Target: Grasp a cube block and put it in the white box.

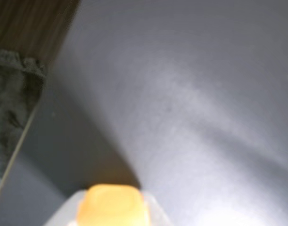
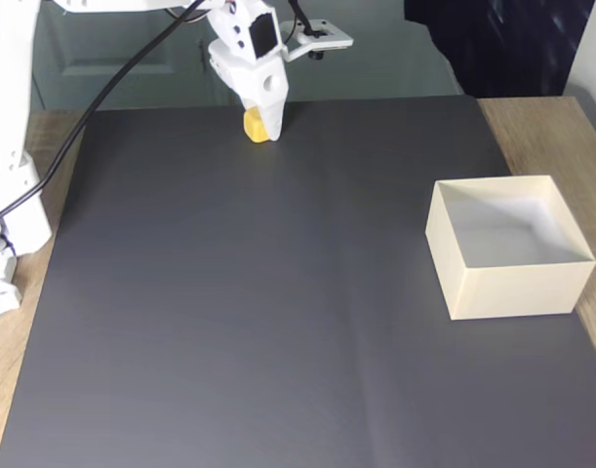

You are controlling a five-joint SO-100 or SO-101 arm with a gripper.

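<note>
At the far edge of the dark grey mat point(image 2: 278, 322), the white two-finger gripper point(image 2: 264, 125) pinches the small bright yellow cube block point(image 2: 254, 127) between its fingertips. The wrist view shows the same block point(image 1: 113, 206) seated low between the pale fingers, mat blurred beyond it.

Cube sits at or just above the mat surface (can't tell if it's lifted yet).

Square cream-white box with thin walls point(image 2: 517, 288) is well apart, near the right edge of the fixed view, open side up, nothing visible inside.

Risks, my read:
- rounded cube edges plus a tip-only grip: could twist or slip out during the long carry
- low transport height: cube or fingers could clip the box's near wall and shove it
- early release: cube bounces off the rim

No readable brands, labels or writing in either view.
</note>
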